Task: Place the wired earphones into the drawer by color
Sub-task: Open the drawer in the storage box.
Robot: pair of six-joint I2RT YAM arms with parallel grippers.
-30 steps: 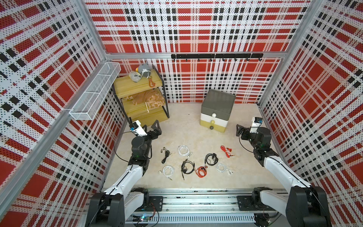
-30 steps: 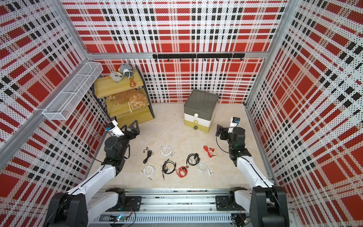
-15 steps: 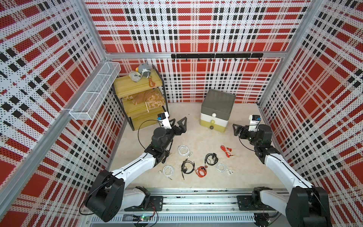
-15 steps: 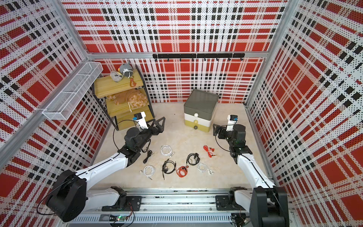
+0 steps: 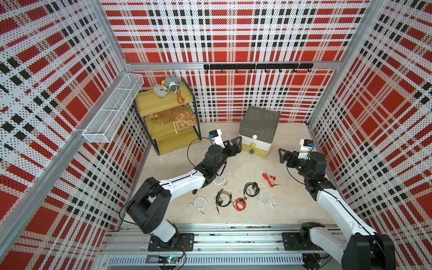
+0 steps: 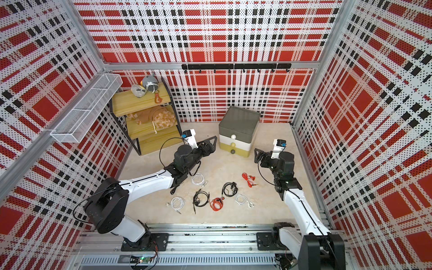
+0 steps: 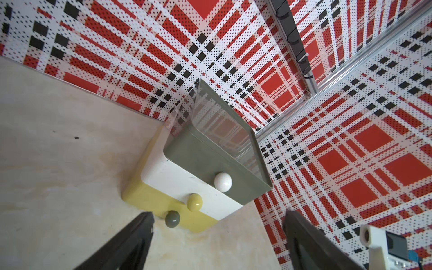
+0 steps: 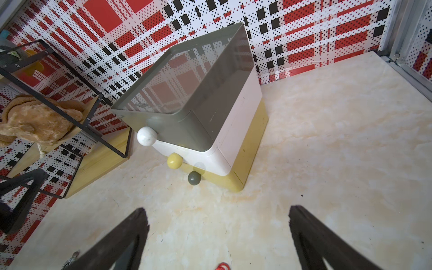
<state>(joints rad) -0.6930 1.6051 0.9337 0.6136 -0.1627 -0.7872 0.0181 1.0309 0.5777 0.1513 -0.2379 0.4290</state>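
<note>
Left wrist view is showing the drawer (image 7: 198, 161) with all three compartments shut. The wired earphones (image 5: 239, 204) are lying loose on the bench (image 5: 294, 205), well apart from it, none stowed. The left gripper (image 7: 218, 214) is gaping empty toward the knobs, and the right gripper (image 8: 217, 209) is hanging wide open, also empty. Seemingly, all the sorting is remaining.

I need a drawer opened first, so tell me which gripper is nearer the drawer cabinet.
Left. The left gripper is close to the drawer cabinet front, by the grey knob; the right gripper is farther off on the opposite side.
</note>
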